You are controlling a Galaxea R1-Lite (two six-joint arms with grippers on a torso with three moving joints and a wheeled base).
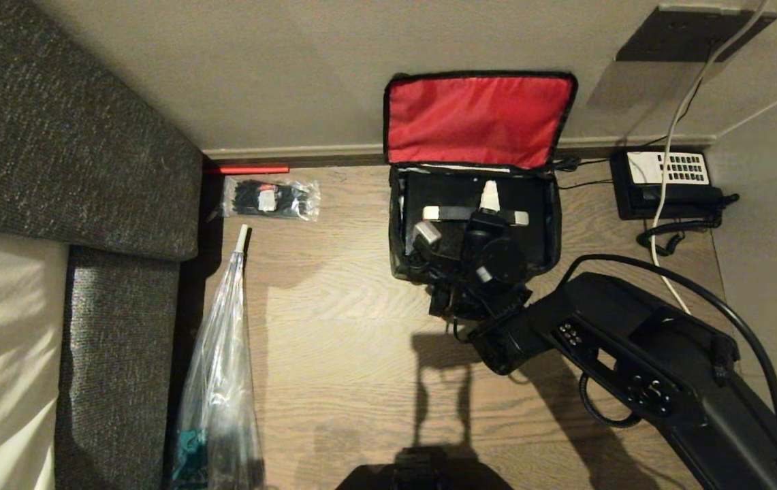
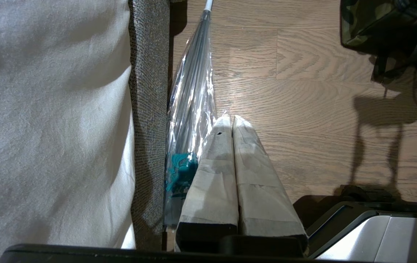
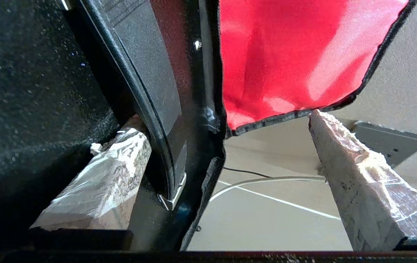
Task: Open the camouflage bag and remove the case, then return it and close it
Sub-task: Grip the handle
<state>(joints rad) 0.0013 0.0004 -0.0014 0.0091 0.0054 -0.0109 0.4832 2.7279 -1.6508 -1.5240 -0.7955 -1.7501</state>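
Observation:
The camouflage bag (image 1: pixel 398 252) stands open by the wall, its red-lined lid (image 1: pixel 477 119) leaning back against it. Inside sits the black case (image 1: pixel 446 192), its top handle (image 1: pixel 516 218) showing pale ends. My right gripper (image 1: pixel 460 214) reaches down into the bag and is open, one taped finger on each side of the handle. In the right wrist view one finger (image 3: pixel 113 175) lies beside the curved black handle (image 3: pixel 139 91) and the other finger (image 3: pixel 358 171) stands apart below the lid's edge (image 3: pixel 285 65). My left gripper (image 2: pixel 230 120) is shut and parked over the wooden floor, away from the bag (image 2: pixel 369 25).
A black telephone (image 1: pixel 667 180) with a white cable sits right of the bag. A clear packet of black items (image 1: pixel 270 199) and a wrapped umbrella (image 1: pixel 221 367) lie left, beside a grey upholstered edge (image 1: pixel 75 136). Bare wood (image 1: pixel 347 327) lies in front of the bag.

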